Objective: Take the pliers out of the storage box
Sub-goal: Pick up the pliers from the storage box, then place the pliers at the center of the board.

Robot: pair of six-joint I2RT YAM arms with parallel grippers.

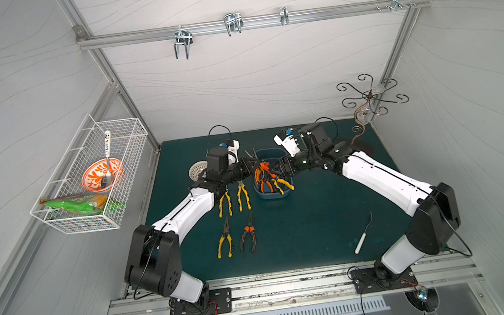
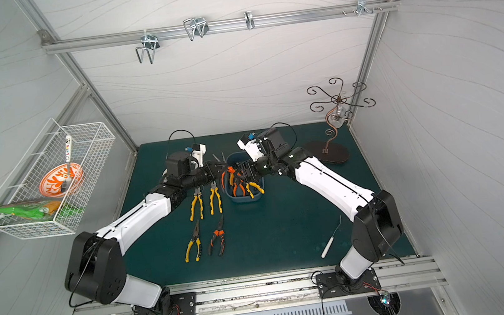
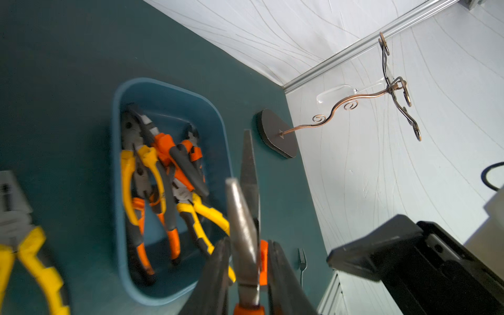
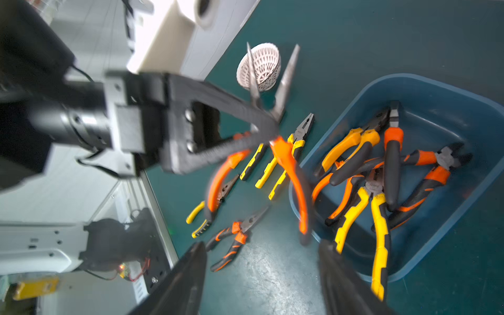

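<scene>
The left hand (image 4: 261, 135) is clamped on long-nosed orange pliers (image 4: 289, 163), held in the air at the edge of the blue box (image 1: 273, 196). The right hand (image 4: 261, 261) is spread wide over the box, holding nothing. Other pliers (image 4: 392, 163) lie heaped inside; four pliers (image 1: 226, 233) lie on the green surface (image 1: 318, 228) beside it

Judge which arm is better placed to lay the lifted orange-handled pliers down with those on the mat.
Left. The left pincer is shut on the orange-handled pliers, and the pliers on the mat lie on its side of the storage box. The right pincer stands open, holding nothing.
</scene>
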